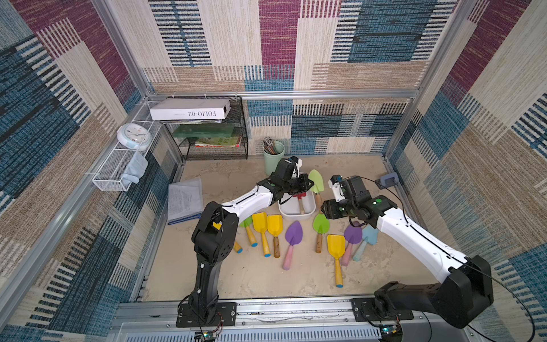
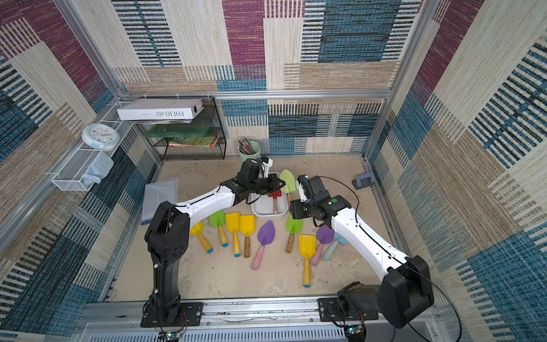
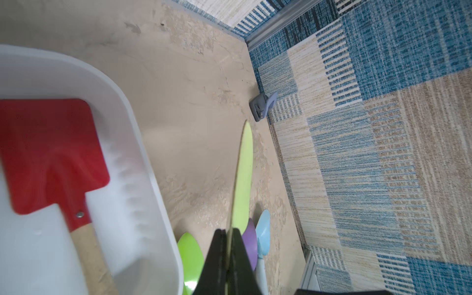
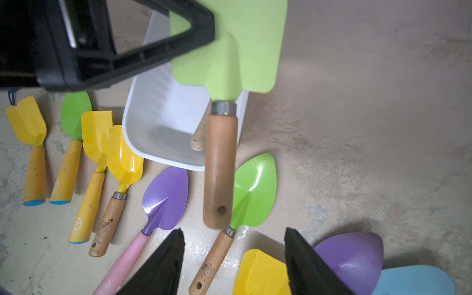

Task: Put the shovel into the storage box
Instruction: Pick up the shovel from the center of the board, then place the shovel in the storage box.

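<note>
Top view, shovel (image 1: 316, 180) long axis front-to-back, blade rearward, handle frontward

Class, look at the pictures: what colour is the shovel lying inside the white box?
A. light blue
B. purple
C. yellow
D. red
D: the red shovel lies inside the box, while the yellow, purple and light blue ones are on the table outside it.

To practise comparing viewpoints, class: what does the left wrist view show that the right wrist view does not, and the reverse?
Only left wrist: the red shovel blade and a small grey object by the wall. Only right wrist: the yellow shovels and the pale-green shovel's wooden handle. Both: the storage box and the pale-green shovel blade, held by the left jaws.
</note>
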Available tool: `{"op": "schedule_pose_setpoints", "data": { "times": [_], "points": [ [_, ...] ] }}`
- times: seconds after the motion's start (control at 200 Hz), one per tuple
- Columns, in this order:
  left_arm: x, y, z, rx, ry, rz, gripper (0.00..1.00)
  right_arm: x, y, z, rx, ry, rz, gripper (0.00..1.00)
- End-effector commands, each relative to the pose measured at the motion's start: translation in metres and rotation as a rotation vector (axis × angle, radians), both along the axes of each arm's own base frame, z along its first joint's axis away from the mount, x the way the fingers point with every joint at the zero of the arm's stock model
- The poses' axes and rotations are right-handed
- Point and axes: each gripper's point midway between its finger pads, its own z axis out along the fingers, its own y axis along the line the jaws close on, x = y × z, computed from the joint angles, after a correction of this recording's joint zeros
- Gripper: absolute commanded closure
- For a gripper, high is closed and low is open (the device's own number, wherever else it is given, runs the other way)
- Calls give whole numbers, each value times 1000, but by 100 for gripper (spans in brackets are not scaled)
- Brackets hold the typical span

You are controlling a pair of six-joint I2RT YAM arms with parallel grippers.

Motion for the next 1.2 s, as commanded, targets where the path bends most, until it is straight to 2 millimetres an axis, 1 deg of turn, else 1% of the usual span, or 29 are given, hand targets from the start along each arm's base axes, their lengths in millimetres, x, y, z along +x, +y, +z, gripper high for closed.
{"op": "schedule_pose_setpoints", "data": {
  "times": [0.0,0.075,0.165,0.286,0.471,0.641,0.791,0.957,1.197],
  "points": [
    [12,18,5,29,-24,8,100,-4,-11,0,-24,-24,-39,34],
    [21,31,5,34,-20,22,100,-6,-17,1,-25,-49,-62,35],
    [32,46,1,48,-16,37,100,-9,-20,2,-23,-61,-66,35],
    [44,53,-7,68,3,27,100,-11,-21,0,-29,-52,-63,35],
    [55,49,-26,93,32,-3,100,-11,-20,-3,-29,-43,-62,36],
    [58,45,-44,104,65,-15,100,-9,-19,-6,-34,-36,-59,36],
    [58,45,-61,114,97,-10,100,-8,-17,-10,-34,-28,-53,37],
    [59,43,-73,106,122,-8,100,-7,-16,-14,-34,-19,-52,37],
    [55,34,-91,115,153,-21,100,-6,-15,-18,-39,-12,-50,37]
  ]
}}
